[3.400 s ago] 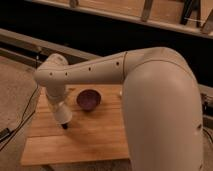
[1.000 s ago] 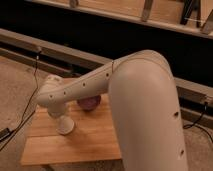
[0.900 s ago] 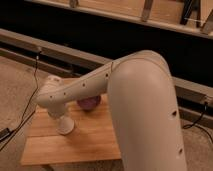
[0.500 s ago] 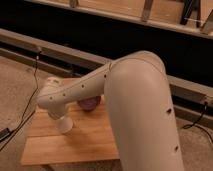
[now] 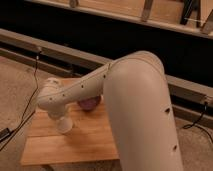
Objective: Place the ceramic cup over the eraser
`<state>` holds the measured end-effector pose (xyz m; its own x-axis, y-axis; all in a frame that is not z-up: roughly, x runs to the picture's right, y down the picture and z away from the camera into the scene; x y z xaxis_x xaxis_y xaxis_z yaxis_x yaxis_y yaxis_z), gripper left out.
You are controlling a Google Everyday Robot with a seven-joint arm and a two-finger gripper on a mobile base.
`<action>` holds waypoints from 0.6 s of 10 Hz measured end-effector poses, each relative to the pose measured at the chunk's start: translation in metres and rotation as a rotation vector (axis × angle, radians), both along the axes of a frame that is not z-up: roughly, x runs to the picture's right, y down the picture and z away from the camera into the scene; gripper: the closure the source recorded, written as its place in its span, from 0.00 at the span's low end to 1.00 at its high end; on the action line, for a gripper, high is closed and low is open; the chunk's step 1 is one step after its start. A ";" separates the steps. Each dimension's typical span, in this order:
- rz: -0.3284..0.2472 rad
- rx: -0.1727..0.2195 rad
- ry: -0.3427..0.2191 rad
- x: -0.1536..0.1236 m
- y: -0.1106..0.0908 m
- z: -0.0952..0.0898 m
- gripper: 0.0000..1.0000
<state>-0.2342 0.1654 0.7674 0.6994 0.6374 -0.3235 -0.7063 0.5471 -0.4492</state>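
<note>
1. We see the arm [image 5: 125, 95] reach down from the right across a small wooden table [image 5: 75, 147], its thick upper part filling much of the view.
2. The gripper [image 5: 59, 119] is at the arm's left end, low over the left half of the table; its fingers are hidden, so we cannot tell how they stand.
3. We cannot see the ceramic cup [image 5: 63, 125]; the white tapered shape right beneath the wrist, wide end down, is the gripper's own body, above the wood.
4. Whether the cup is held or standing free, we cannot tell.
5. We cannot see the eraser anywhere.
6. A dark purple bowl [image 5: 88, 104] sits behind and to the right of the gripper, half hidden by the arm.
7. A black cable [image 5: 27, 107] runs down over the floor left of the table.
</note>
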 end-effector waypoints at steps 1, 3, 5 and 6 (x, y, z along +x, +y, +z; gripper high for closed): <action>0.001 0.001 0.001 0.001 -0.001 0.000 0.20; 0.004 0.000 0.002 0.001 -0.001 -0.001 0.20; 0.006 0.002 -0.001 0.000 -0.002 -0.002 0.20; 0.006 0.003 -0.002 0.000 -0.003 -0.003 0.20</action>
